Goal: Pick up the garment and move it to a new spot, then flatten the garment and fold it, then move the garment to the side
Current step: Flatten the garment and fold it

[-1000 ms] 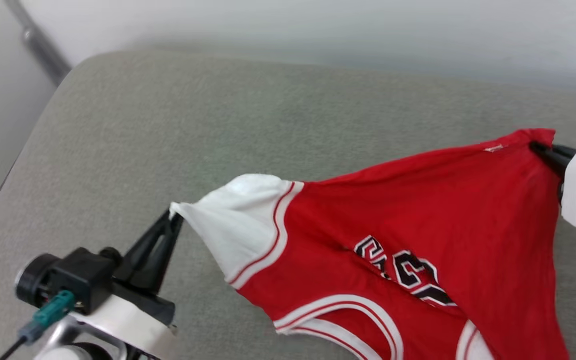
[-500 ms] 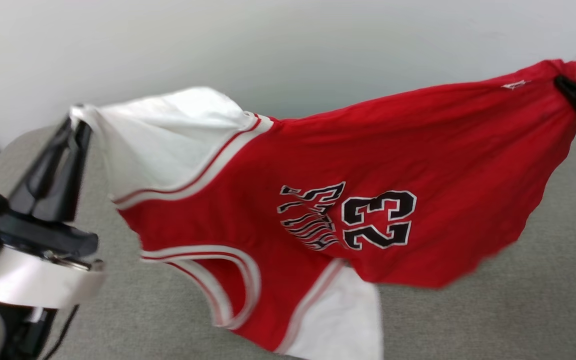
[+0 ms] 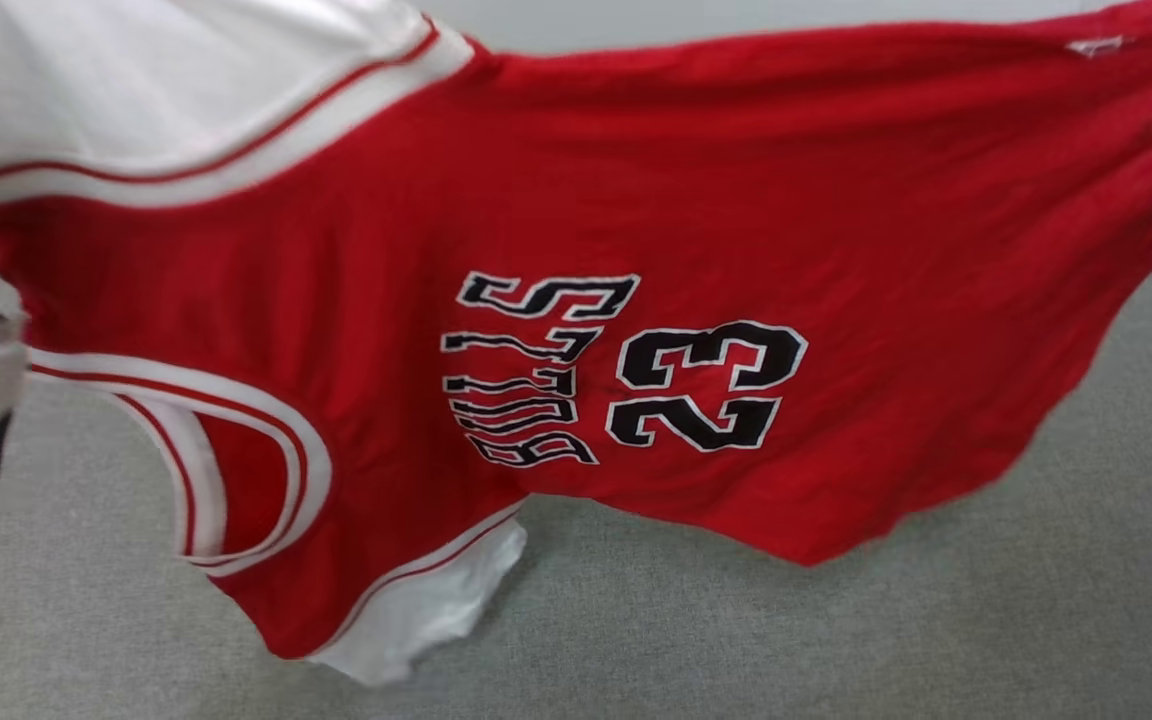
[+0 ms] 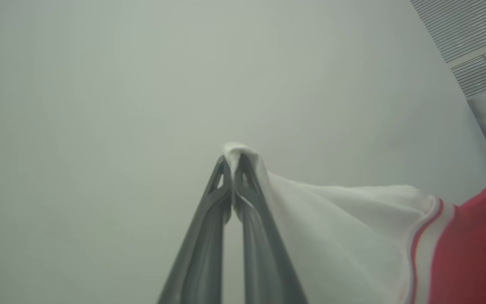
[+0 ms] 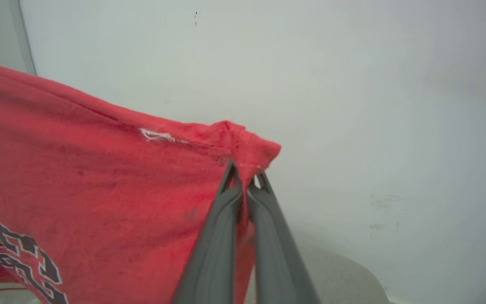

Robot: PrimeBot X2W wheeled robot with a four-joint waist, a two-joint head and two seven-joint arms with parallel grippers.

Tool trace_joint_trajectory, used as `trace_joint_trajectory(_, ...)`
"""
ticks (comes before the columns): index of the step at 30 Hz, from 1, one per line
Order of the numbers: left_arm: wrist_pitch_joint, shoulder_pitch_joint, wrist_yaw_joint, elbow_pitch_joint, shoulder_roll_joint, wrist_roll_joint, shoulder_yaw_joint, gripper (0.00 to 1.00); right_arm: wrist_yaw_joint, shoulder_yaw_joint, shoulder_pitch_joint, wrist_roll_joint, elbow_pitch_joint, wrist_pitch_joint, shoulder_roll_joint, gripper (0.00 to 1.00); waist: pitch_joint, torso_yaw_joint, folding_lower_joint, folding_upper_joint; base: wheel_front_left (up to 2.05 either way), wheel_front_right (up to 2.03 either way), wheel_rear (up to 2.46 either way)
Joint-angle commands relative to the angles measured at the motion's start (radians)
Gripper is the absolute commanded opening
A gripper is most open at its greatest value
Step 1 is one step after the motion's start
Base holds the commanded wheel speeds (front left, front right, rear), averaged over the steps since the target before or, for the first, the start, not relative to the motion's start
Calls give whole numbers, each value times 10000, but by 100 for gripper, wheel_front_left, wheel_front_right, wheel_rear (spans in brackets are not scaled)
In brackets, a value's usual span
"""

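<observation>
- Desk (image 3: 836,640): grey, cloth-like top, runs under the whole shirt; pale wall (image 4: 99,105) behind.
- Shirt (image 3: 636,200): in the air above the desk, stretched wide btwn the two arms, print facing the head cam.
- Long axis: collar-to-hem runs L–R. "BULLS 23" reads turned on its side, neck opening toward L, hem toward R.
- Top edge is taut, nearly level, a bit higher at L. The rest hangs free below it.
- Lowest part is the 2nd white sleeve (image 3: 416,620), low L-centre. It's v. close to the desk; can't tell if it touches.
- L fingers (image 4: 230,177): pressed together, pinching the tip of the upper white sleeve (image 4: 344,219). Cloth trails off to their right in the wrist view.
- R fingers (image 5: 244,181): pressed together, pinching a red hem corner. Shirt spreads to their left and down in that wrist view; dark tips just show at the head view's top R edge.
- So the shirt lies below and btwn both pairs of fingers, w/ neither arm nearer: one end each.
- Judgement: step in hand is the carry / lay-down. Next likely calls for lowering both ends together, keeping the L–R stretch so the body lands flat.
- Risk: the hanging lower sleeve lands first and could tuck under.
</observation>
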Motion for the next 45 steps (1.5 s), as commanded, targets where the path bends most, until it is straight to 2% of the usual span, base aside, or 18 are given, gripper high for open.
trace_joint_trajectory(1,91,-574,-16,110,19,-133,156,0,-3,-83,-276,-124,-123,-146,49,0,324,-97,0,0,0,0,0)
trace_joint_trajectory(4,148,-1397,-78,269,-128,-431,316,0,-3,-117,-645,-274,-192,-339,5,0,780,-145,0,0,0,0,0)
trace_joint_trajectory(8,185,-2599,-270,717,15,-612,589,0,-3,58,-1380,-562,-195,-825,-172,0,1572,-210,0,0,0,0,0)
trace_joint_trajectory(14,410,-4885,-924,1794,122,-653,237,0,-6,36,-2886,-994,430,-1595,-418,0,3066,-156,0,0,0,0,0)
trace_joint_trajectory(15,410,-4885,-924,1794,122,-653,237,0,-6,36,-2886,-994,430,-1595,-418,0,3066,-156,0,0,0,0,0)
trace_joint_trajectory(18,478,-6331,-1248,2616,-26,-498,-75,0,-6,193,-3857,-1308,969,-1901,-426,0,3865,-133,0,0,0,0,0)
trace_joint_trajectory(22,596,-8395,-1637,3950,-484,-501,-488,0,-6,717,-5330,-1828,1862,-2205,-558,0,4866,-75,0,0,0,0,0)
trace_joint_trajectory(28,333,-11499,-2126,6250,-1261,152,-1197,0,-10,1563,-7917,-2466,3583,-2706,-854,0,6155,150,0,0,0,0,0)
trace_joint_trajectory(31,-235,-12731,-2141,7398,-1795,416,-1305,0,-11,1763,-9160,-2781,4577,-3080,-765,0,6655,318,0,0,0,0,0)
trace_joint_trajectory(38,-1751,-13505,-2458,9572,-2650,610,-1554,0,-11,2368,-10560,-3457,6605,-4253,-287,0,7249,680,0,0,0,0,0)
trace_joint_trajectory(45,-2412,-11728,-2835,10591,-3299,465,-1712,0,-10,3193,-9642,-3662,8056,-5480,32,0,7040,923,0,0,0,0,0)
